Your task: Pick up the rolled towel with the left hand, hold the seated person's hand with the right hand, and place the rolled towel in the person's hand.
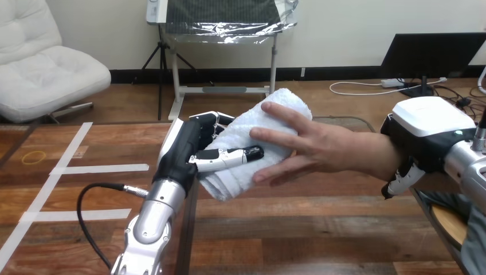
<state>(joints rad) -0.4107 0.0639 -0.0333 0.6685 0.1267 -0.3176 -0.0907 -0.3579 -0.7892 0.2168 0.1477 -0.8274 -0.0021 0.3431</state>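
My left hand point(186, 150) is shut on the rolled white towel point(243, 133), holding it tilted above the wooden table point(298, 229), with its thumb lying across the roll's front. The person's hand point(326, 150) reaches in from the right. Its spread fingers rest on the towel's upper right side and one finger sits beneath the roll. My right hand point(421, 134) sits over the person's wrist at the right, with a finger point(398, 180) curled under it.
A black cable point(94, 197) loops beside my left forearm. White tape strips point(86, 169) mark the surface at the left. A round wooden object point(450, 224) lies at the table's lower right corner.
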